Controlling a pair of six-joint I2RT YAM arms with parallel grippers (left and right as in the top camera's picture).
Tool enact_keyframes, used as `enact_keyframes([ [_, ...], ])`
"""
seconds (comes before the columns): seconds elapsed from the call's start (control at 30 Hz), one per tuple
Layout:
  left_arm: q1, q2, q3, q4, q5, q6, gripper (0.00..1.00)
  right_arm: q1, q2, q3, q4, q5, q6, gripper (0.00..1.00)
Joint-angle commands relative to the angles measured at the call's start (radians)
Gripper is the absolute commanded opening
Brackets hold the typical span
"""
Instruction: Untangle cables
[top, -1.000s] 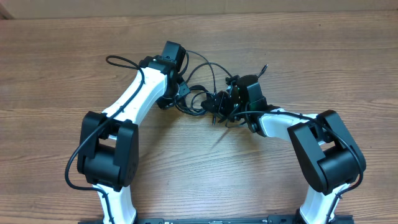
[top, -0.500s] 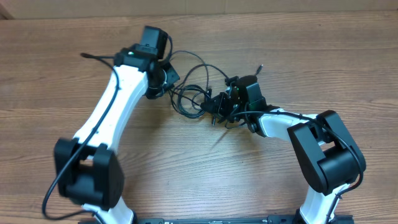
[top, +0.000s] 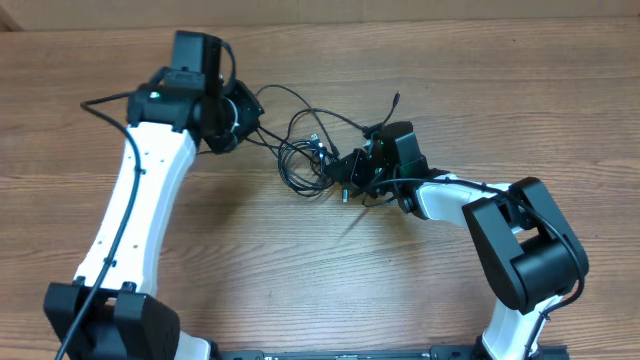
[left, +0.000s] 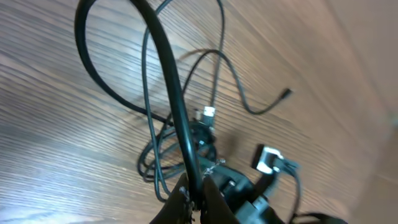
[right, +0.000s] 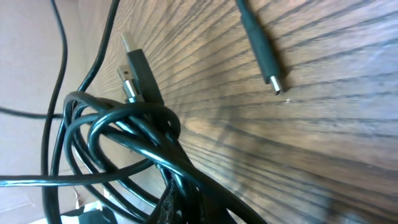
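The cables lie as a loose black tangle on the wooden table between my two grippers. My left gripper sits at the tangle's upper left, shut on one strand that runs taut toward the loops. In the left wrist view that cable rises from between the shut fingers of the left gripper. My right gripper is shut on the tangle's right side. The right wrist view shows the knotted cables in the right gripper, a USB plug sticking out, and a loose plug end on the wood.
A free cable tip points up beyond the right gripper. The table's far edge runs along the top. The left arm's own thick cable loops out to the left. Bare wood lies in front of both arms.
My left gripper has moved up and to the left with its strand, pulling it out of the tangle and stretching the loops. The right gripper has stayed in place.
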Motion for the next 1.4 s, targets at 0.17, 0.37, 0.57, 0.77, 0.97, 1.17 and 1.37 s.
enact_keyframes([
  [0.17, 0.103, -0.053, 0.032, 0.052, 0.329, 0.101, 0.04, -0.007, 0.000, -0.006, -0.026, 0.094, -0.007, 0.04],
  [0.37, 0.139, -0.053, 0.032, 0.071, 0.411, 0.122, 0.04, -0.007, 0.000, -0.006, -0.026, 0.098, -0.007, 0.04],
  [0.57, 0.126, -0.053, 0.021, 0.038, 0.336, 0.148, 0.04, -0.007, 0.000, -0.006, -0.001, 0.079, -0.007, 0.08],
  [0.77, 0.074, -0.051, -0.026, 0.027, 0.220, 0.151, 0.04, -0.004, 0.000, -0.006, 0.034, 0.029, -0.008, 0.32],
  [0.97, 0.000, -0.021, -0.073, 0.024, 0.127, 0.151, 0.06, -0.004, 0.000, -0.006, 0.061, -0.001, -0.008, 0.52],
  [1.17, -0.084, 0.053, -0.076, 0.000, 0.077, 0.202, 0.29, -0.018, -0.001, -0.006, 0.128, -0.089, -0.011, 0.41],
  [1.37, -0.167, 0.119, -0.076, -0.023, 0.006, 0.232, 0.47, -0.019, -0.001, -0.006, 0.119, -0.082, -0.016, 0.15],
])
